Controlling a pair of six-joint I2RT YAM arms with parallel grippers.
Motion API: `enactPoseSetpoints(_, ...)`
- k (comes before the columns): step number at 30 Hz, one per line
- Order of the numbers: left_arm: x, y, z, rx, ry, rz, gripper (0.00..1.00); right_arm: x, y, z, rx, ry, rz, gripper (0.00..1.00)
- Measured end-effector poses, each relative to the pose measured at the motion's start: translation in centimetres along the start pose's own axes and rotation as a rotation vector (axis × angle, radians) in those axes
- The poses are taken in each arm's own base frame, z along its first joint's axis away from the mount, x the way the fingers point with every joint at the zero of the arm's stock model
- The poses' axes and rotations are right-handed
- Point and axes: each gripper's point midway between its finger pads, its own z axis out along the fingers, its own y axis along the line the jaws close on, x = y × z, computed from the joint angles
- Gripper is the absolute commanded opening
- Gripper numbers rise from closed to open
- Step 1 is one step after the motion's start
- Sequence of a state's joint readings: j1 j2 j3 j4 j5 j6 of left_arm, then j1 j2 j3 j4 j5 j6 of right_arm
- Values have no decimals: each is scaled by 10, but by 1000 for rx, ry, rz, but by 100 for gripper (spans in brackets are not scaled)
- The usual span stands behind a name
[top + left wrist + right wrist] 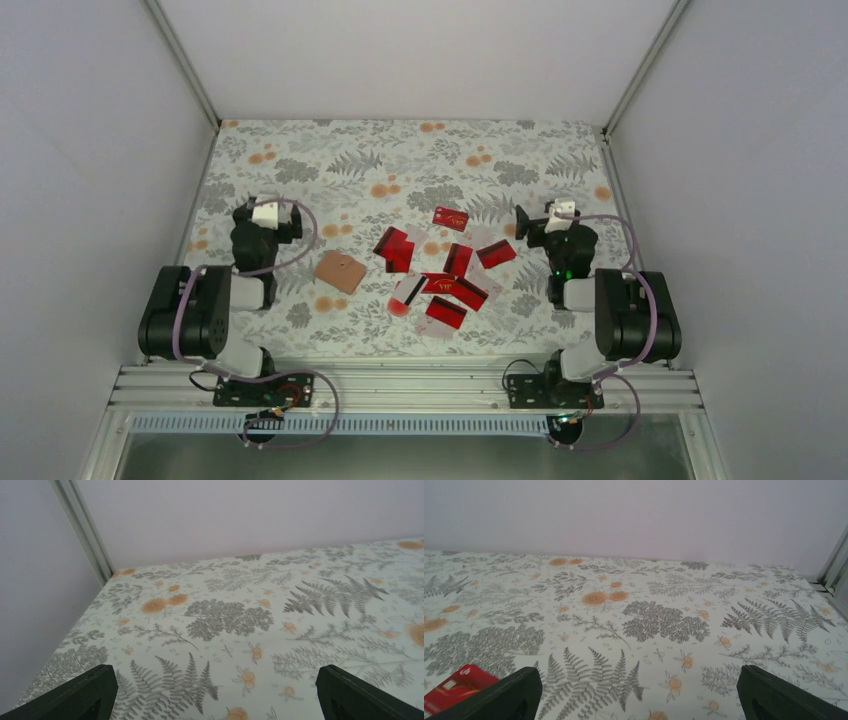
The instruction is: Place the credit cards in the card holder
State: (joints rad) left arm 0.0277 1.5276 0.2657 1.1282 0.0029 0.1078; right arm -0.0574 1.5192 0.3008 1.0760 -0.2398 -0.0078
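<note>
- In the top view, your left gripper [268, 208] and your right gripper [553, 212] both sit low over the flowery table [400, 150]. Both point at the far wall.
- The card holder [339, 271] lies flat and shut. It is a little to the right of the left fingers and closer to the arm bases. It is not touching them.
- The credit cards [440, 272] lie in a messy bunch between your two grippers, to the left of the right fingers. Some cards lie on top of others.
- From up here the fingers are too small, so you cannot tell how wide they are.
- In the left wrist view, your left gripper [215, 669] is opened wide. Its two black fingers [85, 692] stand far apart in the bottom corners. Only the table shows between them, so they hold nothing.
- In the right wrist view, your right gripper [639, 670] is opened wide too. Its fingers [774, 695] hold nothing.
- One red card [454, 687] lies flat on the table just outside the left-hand finger, at the bottom left corner. It does not touch the finger.
</note>
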Motion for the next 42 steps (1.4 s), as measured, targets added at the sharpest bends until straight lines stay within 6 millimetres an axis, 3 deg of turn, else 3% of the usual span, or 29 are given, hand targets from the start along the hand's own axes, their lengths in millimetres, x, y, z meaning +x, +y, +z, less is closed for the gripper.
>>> enactPoseSetpoints(3,-15,9,15,-37,42,-22,100,-4,-2,13,-1,35,7,99)
enactPoseSetpoints(8,-71,24,33,-89,48,-93,100,-42,-4,28,14,36,-7,99)
enactPoseSetpoints(13,-101,35,51,-138,182,-231,100,-84,-6,28,45,29,-19,99)
enactPoseSetpoints(17,-100,31,51,-125,313,-338,100,-126,-8,36,51,28,21,99)
enactPoseSetpoints(22,-72,21,37,-111,490,-450,100,-202,-21,48,101,-10,132,99)
enactPoseSetpoints(24,-57,19,34,-122,578,-492,100,-215,-25,51,116,-1,173,99)
enactPoseSetpoints(27,-33,13,26,-147,701,-556,100,-214,-30,60,129,60,238,99)
enactPoseSetpoints(31,-11,6,4,-190,827,-644,100,-181,-28,71,123,196,300,99)
enactPoseSetpoints(35,-3,-6,-15,-215,909,-716,100,-146,-24,67,140,332,339,99)
enactPoseSetpoints(42,12,-41,-45,-214,1022,-810,100,-119,-7,54,138,453,350,99)
